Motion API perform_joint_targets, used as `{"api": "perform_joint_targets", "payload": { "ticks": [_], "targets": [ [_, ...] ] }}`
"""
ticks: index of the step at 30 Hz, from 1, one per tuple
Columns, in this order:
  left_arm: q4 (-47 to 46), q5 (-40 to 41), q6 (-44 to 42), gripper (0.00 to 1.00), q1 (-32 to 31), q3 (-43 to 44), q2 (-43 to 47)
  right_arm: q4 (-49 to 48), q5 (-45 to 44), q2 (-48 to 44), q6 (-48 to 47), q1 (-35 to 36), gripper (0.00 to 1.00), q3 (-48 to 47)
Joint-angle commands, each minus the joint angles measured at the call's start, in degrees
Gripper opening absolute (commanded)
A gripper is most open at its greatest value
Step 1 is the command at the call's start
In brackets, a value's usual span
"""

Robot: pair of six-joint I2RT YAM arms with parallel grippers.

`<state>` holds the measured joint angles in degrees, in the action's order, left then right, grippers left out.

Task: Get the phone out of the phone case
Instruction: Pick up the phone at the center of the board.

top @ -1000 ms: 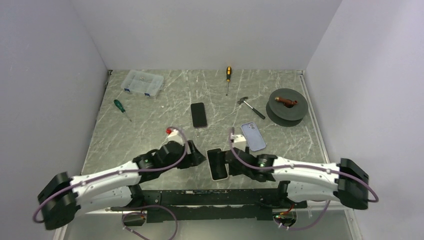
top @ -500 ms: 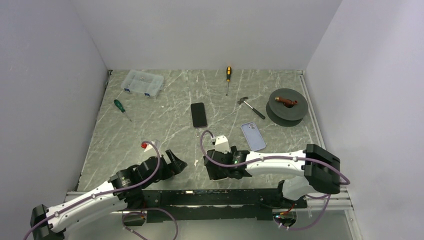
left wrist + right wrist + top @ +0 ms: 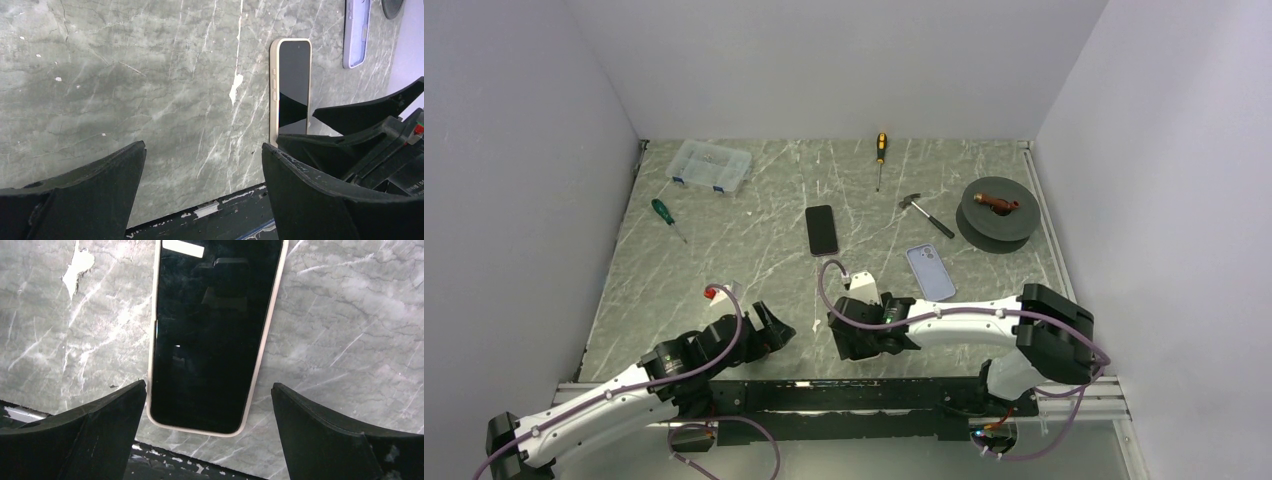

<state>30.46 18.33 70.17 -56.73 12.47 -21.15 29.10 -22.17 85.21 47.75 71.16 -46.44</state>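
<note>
Flat on the table [image 3: 724,270], midway along its near edge: the phone [image 3: 215,335], screen up, long axis running from the near edge toward the far edge. Glossy black glass, dark and unlit, with faint reflections and one bright white bar near its far end. Wrapped round by a cream case [image 3: 273,60], a thin border from above, rounded at the corners, with three raised buttons along its left side. Mostly hidden from the top camera beneath the right gripper [image 3: 207,390], released and spread wide, one black finger at either side of the phone's near end; contact with the case impossible to judge. Left gripper [image 3: 202,150] likewise spread, grasping nothing, low over bare marble left of the phone and close to the near edge. Farther in and toward the right edge, a lilac case [image 3: 930,272] lying flat, camera cut-out at its far end. At mid-table, a second phone [image 3: 821,229], dark-faced. By the far left corner, a clear box [image 3: 711,165]; just nearer than it, a green screwdriver [image 3: 666,217]. At the middle of the far edge, an orange screwdriver [image 3: 880,158]; nearer and to its right, a hammer [image 3: 926,214]; beside the right edge, a grey reel [image 3: 995,210]. Tiny white lettering on the right gripper's housing in the left wrist view, too small to read.
</note>
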Motion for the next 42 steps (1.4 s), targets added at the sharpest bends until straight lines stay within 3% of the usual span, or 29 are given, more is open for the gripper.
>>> {"api": "perform_joint_targets", "payload": {
  "ticks": [1, 12, 24, 30, 33, 37, 42],
  "targets": [
    [-1.9, -0.4, 0.9, 0.92, -0.1, 0.5, -1.1, -2.6, 1.3, 1.2, -1.2, -1.0, 1.00, -0.6],
    [-3.0, -1.1, 0.9, 0.91, -0.1, 1.1, -3.4, -4.3, 3.2, 4.0, -1.6, -2.4, 0.99, 0.4],
    [-2.4, -0.3, 0.9, 0.90, -0.1, 1.9, -3.1, -3.4, 5.2, 6.6, -2.0, -2.5, 0.90, 1.2],
    [-2.6, -0.4, 0.8, 0.90, -0.1, 2.3, -3.8, -4.0, 5.5, 5.5, -2.2, -2.4, 0.65, 1.9],
    [-2.5, -0.1, 0.2, 0.90, -0.1, 2.7, -3.9, -3.4, 4.9, 3.2, -2.8, -2.3, 0.46, 1.4],
    [-3.1, 0.9, -1.7, 0.90, -0.1, 3.7, -3.0, -3.9, 3.6, -3.5, -5.0, -1.2, 0.29, 1.4],
    [-7.8, 2.5, -6.8, 0.91, -0.1, 4.7, -0.1, -5.5, 1.8, -14.1, -9.0, 1.1, 0.00, 2.1]
  ]
}}
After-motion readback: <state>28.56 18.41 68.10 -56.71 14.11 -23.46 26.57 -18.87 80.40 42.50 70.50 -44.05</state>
